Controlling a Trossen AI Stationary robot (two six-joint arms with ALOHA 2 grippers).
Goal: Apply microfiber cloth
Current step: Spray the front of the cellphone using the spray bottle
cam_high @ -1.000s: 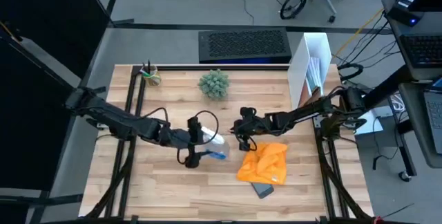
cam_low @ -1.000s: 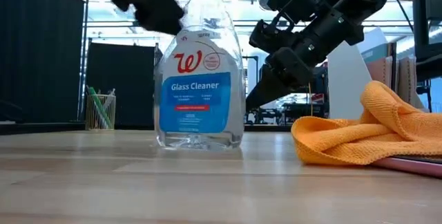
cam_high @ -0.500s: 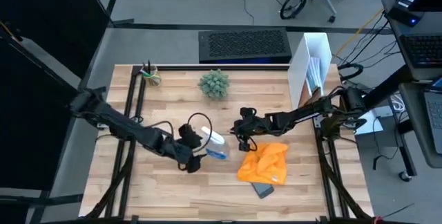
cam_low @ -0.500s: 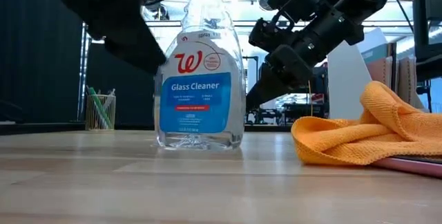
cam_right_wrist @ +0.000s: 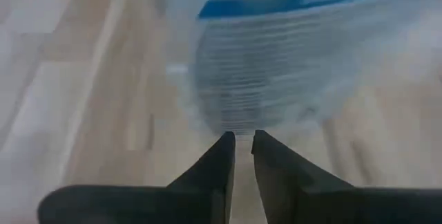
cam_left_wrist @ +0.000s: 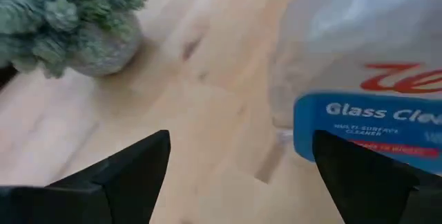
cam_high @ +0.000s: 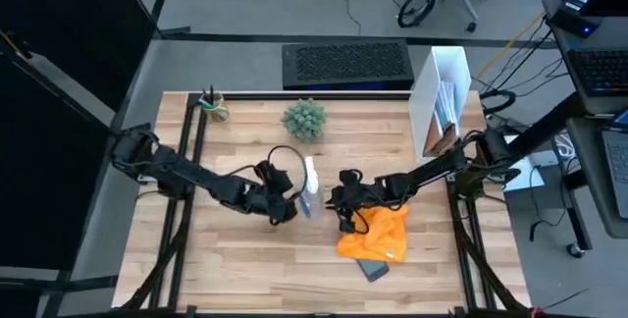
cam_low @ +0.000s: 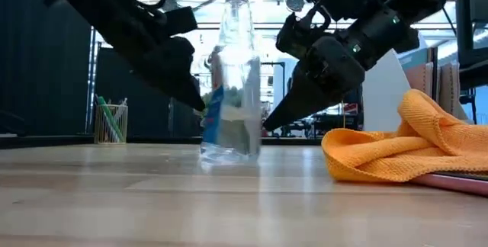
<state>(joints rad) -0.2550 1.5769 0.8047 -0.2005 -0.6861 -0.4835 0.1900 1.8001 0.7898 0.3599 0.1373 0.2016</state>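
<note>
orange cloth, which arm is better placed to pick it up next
Right, probably. The right pincer, nearly shut, hangs beside the crumpled orange microfiber cloth. The left pincer, open, is farther off, with the clear glass-cleaner spray bottle between it and the cloth.

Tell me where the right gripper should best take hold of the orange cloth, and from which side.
Probably the raised fold at the top of the microfiber cloth, pinched from above. It lies bunched in a heap over the phone, so its edges sit flat while the crest stands free. The right gripper is nearly shut beside it and would need to open.
</note>
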